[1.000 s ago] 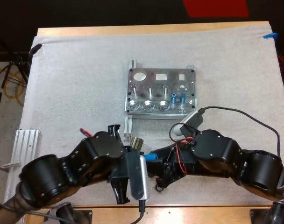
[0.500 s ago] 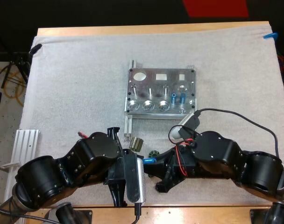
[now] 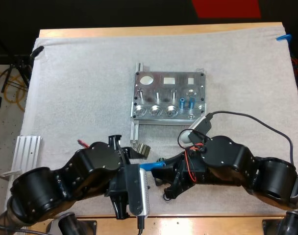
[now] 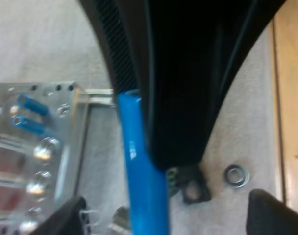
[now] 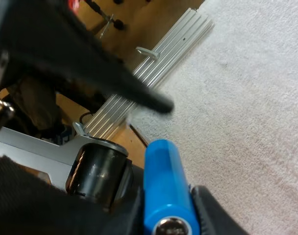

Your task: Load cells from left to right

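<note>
Two blue cylinders (image 3: 192, 102) stand in the metal fixture (image 3: 161, 81); right gripper (image 5: 167, 205) pinches a third cylinder (image 3: 150, 166) (left gripper (image 3: 123, 146) spread wide) beside small dark parts (image 3: 141, 149).

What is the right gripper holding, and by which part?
A blue cell, pinched near one end by the right gripper.

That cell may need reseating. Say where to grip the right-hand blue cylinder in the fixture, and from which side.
Probably the blue cylinder's exposed upper end, from straight above: it stands upright in the metal fixture, a neighbour close beside it.
</note>
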`<state>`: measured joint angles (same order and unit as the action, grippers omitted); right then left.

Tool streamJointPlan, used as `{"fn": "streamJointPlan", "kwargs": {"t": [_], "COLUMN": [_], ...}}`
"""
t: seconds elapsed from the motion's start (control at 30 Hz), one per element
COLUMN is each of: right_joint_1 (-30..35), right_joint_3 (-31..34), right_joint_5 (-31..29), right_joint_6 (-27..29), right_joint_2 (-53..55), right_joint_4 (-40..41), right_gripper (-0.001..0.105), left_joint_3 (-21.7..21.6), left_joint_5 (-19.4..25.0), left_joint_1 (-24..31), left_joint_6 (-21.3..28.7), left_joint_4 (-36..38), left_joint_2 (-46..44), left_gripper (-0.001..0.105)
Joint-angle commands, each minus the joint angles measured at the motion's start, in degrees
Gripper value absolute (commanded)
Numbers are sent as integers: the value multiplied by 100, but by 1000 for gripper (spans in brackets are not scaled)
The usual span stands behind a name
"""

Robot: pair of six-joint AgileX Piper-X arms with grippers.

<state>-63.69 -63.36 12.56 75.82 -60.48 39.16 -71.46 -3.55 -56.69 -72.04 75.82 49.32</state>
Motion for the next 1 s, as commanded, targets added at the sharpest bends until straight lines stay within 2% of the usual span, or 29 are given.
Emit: {"fn": "streamJointPlan", "kwargs": {"t": [0.0,0.13,0.3,0.4,0.5,0.6,0.67,0.8,0.97], "right_joint_1": [19,19,19,19,156,454,731,1187,1857], "right_joint_3": [3,-17,-411,-825,-1262,-1673,-1955,-2398,-2868], "right_joint_5": [4,-216,-700,-1140,-1648,-1712,-1925,-2049,-2448], "right_joint_6": [77,77,385,588,627,627,627,736,1341], "right_joint_2": [10,-15,-287,-536,-875,-1212,-1441,-1807,-2336], "right_joint_4": [-39,29,639,1020,1472,1875,2105,2512,3366], "right_gripper": [0,0,0,0,0,0,0,0,0], "left_joint_3": [-39,-39,-39,-21,29,67,160,294,564], "left_joint_5": [279,563,940,942,929,571,-179,-702,-698], "left_joint_1": [-17,6,290,811,1625,2513,3195,3574,3573], "left_joint_6": [-11,-234,-442,-470,-483,-444,-377,-643,-855], "left_joint_4": [11,11,11,-24,-259,-515,-641,-669,-656], "left_joint_2": [-133,-536,-1071,-1320,-1419,-1386,-1404,-1480,-1892], "left_gripper": [67,67,67,67,67,67,67,67,67]}}
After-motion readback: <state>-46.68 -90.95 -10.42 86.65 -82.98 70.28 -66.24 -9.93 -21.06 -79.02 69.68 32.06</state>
